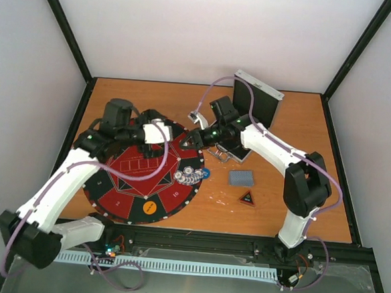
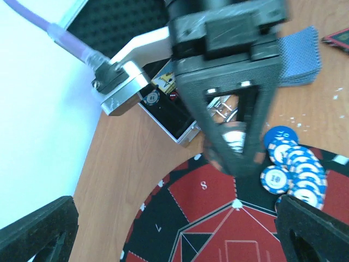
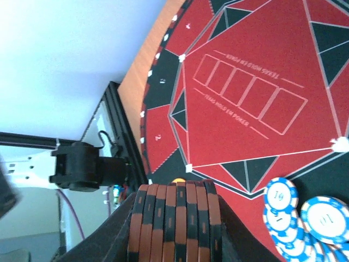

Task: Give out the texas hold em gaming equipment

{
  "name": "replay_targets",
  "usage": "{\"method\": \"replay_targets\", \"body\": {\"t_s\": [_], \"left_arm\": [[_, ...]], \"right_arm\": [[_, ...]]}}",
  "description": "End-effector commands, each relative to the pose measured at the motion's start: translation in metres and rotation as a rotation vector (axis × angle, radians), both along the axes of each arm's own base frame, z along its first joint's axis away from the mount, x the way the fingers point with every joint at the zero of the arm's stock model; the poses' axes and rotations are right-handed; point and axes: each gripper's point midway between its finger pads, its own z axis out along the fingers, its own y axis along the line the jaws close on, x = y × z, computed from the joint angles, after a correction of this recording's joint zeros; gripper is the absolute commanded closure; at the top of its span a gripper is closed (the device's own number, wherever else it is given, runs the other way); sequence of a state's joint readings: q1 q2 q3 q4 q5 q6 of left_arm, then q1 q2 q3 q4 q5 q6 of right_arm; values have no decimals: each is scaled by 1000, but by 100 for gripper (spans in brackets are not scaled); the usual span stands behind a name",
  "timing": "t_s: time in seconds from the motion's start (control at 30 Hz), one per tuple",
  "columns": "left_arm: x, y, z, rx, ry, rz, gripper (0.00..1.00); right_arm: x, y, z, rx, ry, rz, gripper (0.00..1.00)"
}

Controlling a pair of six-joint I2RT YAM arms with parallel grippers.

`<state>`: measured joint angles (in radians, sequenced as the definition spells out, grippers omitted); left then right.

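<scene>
Alternating orange-black ribbed chip stack [image 3: 175,224]

Chips [image 1: 192,175] on mat [image 1: 121,196] edge, cards [image 1: 241,178] to their right, case [image 1: 255,104] probably behind

The round mat [image 3: 240,54] bore the legend "TEXAS HOLD EM POKER", printed once along each long side of its row of five card boxes, and the numerals "2" and "8" on its rim segments, while the blue-and-white chips [image 3: 326,218] were marked "10".
</scene>
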<state>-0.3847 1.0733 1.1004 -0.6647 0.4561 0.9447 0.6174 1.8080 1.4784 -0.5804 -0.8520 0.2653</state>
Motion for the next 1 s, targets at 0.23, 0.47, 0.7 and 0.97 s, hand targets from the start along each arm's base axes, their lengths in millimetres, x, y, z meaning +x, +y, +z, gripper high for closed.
{"method": "replay_targets", "body": {"t_s": [0.23, 0.47, 0.7, 0.97], "left_arm": [[4, -39, -30, 4, -110, -261, 0], [47, -43, -48, 14, 4, -91, 4], [50, -51, -48, -21, 37, -103, 17], [43, -56, -39, -65, 35, -136, 20]], "right_arm": [[-10, 13, 43, 177, -3, 24, 97], [-5, 17, 40, 170, 1, 28, 97], [4, 24, 38, 172, 6, 29, 97], [5, 23, 35, 167, 13, 29, 97]]}}
